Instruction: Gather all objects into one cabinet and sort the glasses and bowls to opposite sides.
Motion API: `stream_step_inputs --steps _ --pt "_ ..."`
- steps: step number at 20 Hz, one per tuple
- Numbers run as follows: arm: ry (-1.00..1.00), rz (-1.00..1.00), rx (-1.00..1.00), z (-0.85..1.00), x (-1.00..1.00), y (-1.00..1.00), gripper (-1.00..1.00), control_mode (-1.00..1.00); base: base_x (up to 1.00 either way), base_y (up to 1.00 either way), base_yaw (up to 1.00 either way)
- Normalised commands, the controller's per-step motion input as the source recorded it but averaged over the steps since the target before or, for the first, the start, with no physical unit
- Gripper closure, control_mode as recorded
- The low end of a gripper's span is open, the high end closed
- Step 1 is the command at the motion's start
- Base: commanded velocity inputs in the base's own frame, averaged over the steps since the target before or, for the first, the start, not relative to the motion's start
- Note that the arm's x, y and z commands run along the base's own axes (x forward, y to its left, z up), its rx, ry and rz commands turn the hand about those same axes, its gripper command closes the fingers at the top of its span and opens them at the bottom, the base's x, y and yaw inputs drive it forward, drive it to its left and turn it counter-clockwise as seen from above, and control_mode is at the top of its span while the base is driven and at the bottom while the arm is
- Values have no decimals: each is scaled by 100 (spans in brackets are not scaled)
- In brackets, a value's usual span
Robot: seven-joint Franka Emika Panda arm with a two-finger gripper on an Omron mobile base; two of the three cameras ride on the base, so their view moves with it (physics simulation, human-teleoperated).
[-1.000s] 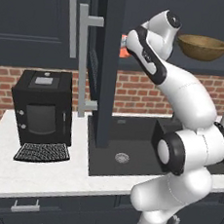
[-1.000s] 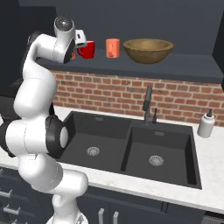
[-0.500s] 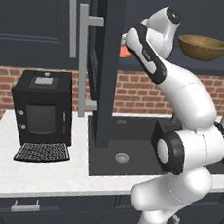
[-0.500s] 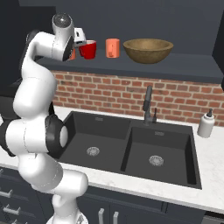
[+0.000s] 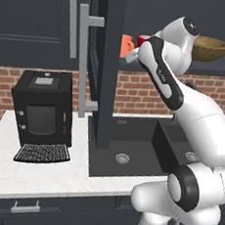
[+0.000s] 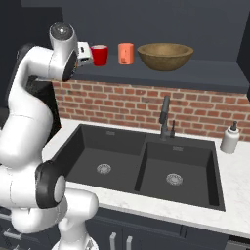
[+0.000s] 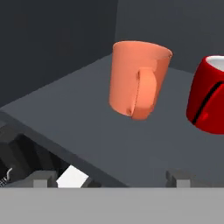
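We find the gripper (image 7: 107, 177) raised to the cabinet shelf (image 6: 195, 77), its two finger tips spread wide with nothing between them: it stands released. In the hand view the tips sit at the near edge of the shelf, short of both cups.

On the shelf, a salmon-orange cup (image 7: 139, 78) stands upright with its handle turned toward the hand camera. Just beside it stands a red cup (image 7: 209, 98), also upright, with a white inside; a small gap separates the two. In the right base view we note the red cup (image 6: 99, 54) nearest the white hand, the salmon-orange cup (image 6: 125, 53) next along, and the wide brown bowl (image 6: 165, 55) beyond it, all in one row on the same shelf and none touching.

In the left base view the cabinet door (image 5: 106, 59) stands swung out toward the camera, its long grey bar handle (image 5: 82, 64) facing left. The orange cup (image 5: 126, 45) shows just past the door edge, and the bowl (image 5: 209, 48) sits behind the arm's upper joint.

Below, we record a black double sink (image 6: 141, 163) with a dark faucet (image 6: 166, 117), a white soap dispenser (image 6: 229, 139) on the counter, and a black coffee machine (image 5: 43, 114) well to the left.
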Motion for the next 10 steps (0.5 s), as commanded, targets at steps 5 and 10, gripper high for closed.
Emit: stream_step_inputs --steps 5,10 --pt "0 -7 0 -59 -100 -49 -100 -100 0 0 0" --pt "-7 -9 20 -39 -100 -79 -100 -100 0 0 0"
